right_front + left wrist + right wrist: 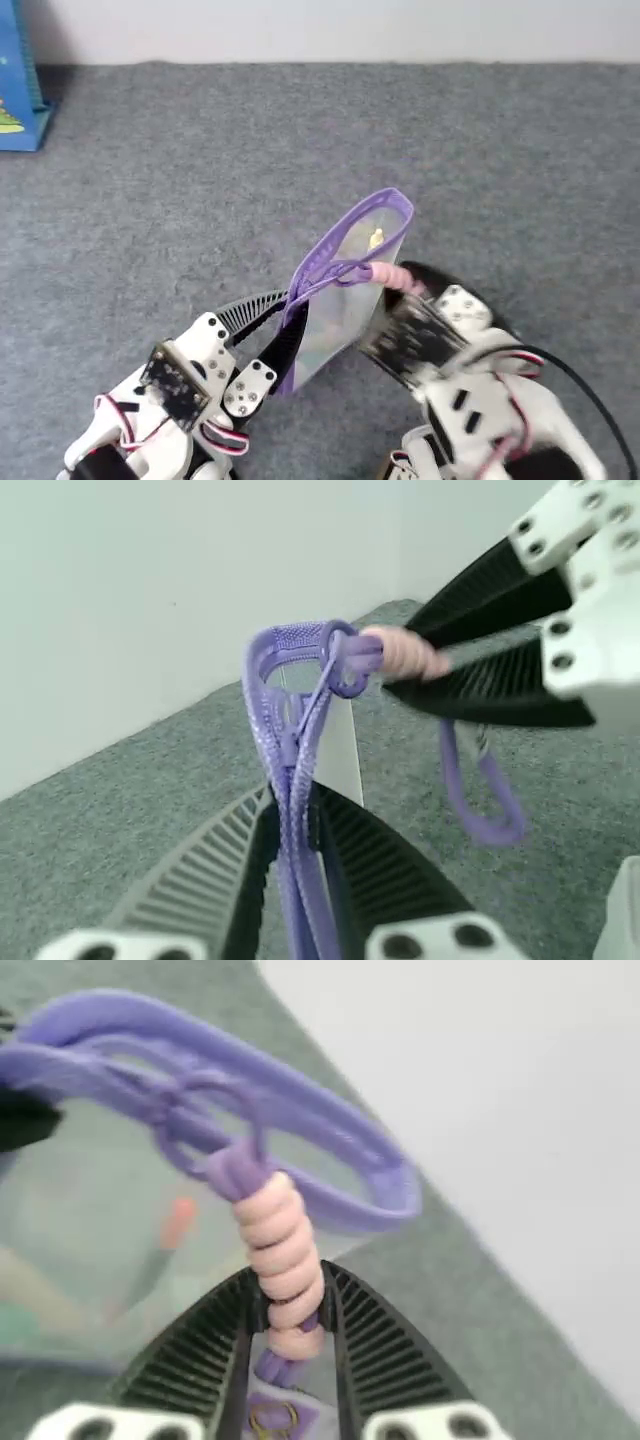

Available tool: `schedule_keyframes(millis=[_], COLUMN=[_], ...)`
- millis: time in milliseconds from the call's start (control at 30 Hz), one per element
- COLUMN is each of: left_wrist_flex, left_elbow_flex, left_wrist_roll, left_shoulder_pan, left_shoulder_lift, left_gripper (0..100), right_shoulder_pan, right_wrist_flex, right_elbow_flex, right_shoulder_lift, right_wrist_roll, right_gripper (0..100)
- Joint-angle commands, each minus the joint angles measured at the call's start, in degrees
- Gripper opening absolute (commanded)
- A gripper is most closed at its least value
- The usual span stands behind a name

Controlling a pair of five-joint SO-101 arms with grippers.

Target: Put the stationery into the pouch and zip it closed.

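My right end effector is pressed together on the pink curly pull. I hold it there because the pull is tied to the purple ring on the zip slider, so it is my handle for the zip.

My left end effector is pinching the purple zip edge at the near end of the pouch. That grip is there to keep the pouch from sliding when the other arm tugs, so the zip stays tight between the two arms.

The pouch is clear with purple trim. It hangs on its edge between the two arms, lifted off the grey desk, with the zip side up. Through the clear side I can see some stationery: an orange bit and a pale stick. So I think the putting-in part is done.

From the left grip to the slider the zip looks shut. Past the slider, the far end gapes in an open loop. I think the job now is to pull the slider along to that far end. A purple strap dangles below the pull and could get in the way.
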Motion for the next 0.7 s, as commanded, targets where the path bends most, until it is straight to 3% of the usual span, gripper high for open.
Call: schedule_keyframes(millis=[0, 200, 667], left_wrist_flex=[-0.26, -0.26, -0.18], left_elbow_flex=[-2.33, -2.33, -2.33], left_wrist_roll=[-0.79, -0.79, -0.88], left_shoulder_pan=[-0.53, -0.53, -0.53], left_shoulder_lift=[-0.79, -0.79, -0.79], left_gripper=[1, 1, 1], right_shoulder_pan=[3.74, 6.11, 21.41], right_wrist_flex=[-3.74, -5.14, -23.52], right_elbow_flex=[1.58, 2.46, 7.21], right_shoulder_lift=[0.66, 0.75, 17.45], right_wrist_roll=[0.88, 0.70, 2.90], right_gripper=[1.1, 1.1, 1.1])
